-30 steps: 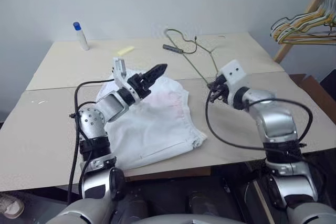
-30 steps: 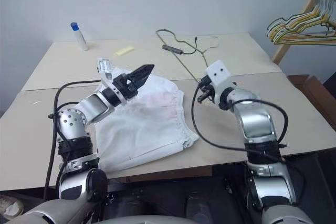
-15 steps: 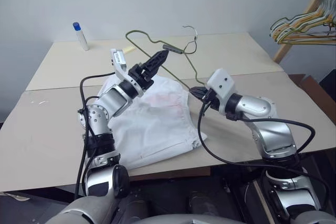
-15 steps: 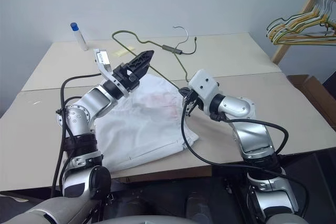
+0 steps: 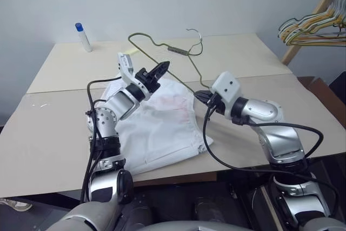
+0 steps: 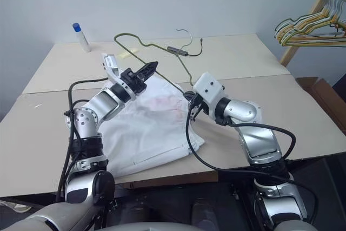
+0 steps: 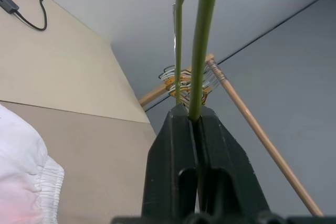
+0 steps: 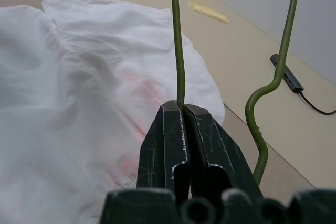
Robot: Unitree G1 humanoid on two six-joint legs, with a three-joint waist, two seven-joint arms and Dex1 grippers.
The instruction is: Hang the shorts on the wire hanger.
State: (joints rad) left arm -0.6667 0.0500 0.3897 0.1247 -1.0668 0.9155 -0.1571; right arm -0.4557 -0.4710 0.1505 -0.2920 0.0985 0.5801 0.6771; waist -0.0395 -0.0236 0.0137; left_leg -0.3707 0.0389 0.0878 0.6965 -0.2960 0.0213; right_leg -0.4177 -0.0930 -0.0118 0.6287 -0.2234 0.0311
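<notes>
1. Left hand (image 5: 160, 68) clenched on the wire hanger (image 5: 162, 48): in the left wrist view its fingers (image 7: 173, 145) are shut with the olive wire pinched between the tips and running straight out past them.
2. Right hand (image 5: 198, 95) also clenched on the wire hanger; right wrist view shows one thin wire leg gripped at the fingertips (image 8: 169, 129) and a second, kinked leg free just beside them.
3. Hanger is lifted off the counter (image 5: 54, 133), spanning between the two hands. Left hand grips an upper stretch of the wire, right hand the lower end. The curved hook is up and beyond both hands, toward the wall.
4. The shorts (image 5: 157, 128) lie flat on the counter, below and between the hands. Neither hand touches them. Faint pink blotch sits below the left hand's tips, and the gathered waistband edge lies just below and in front of the right hand.
5. Hanger is above the shorts' far edge; wire not threaded through the cloth.
6. Beyond the hands on the counter: a small dark adapter with a cable (image 5: 178, 50), a yellow strip, and a white bottle with blue cap (image 5: 82, 36) far off past the left hand.
7. Bunch of coloured hangers (image 5: 316, 28) on a wooden rack, well apart, off to the right hand's outer side.
</notes>
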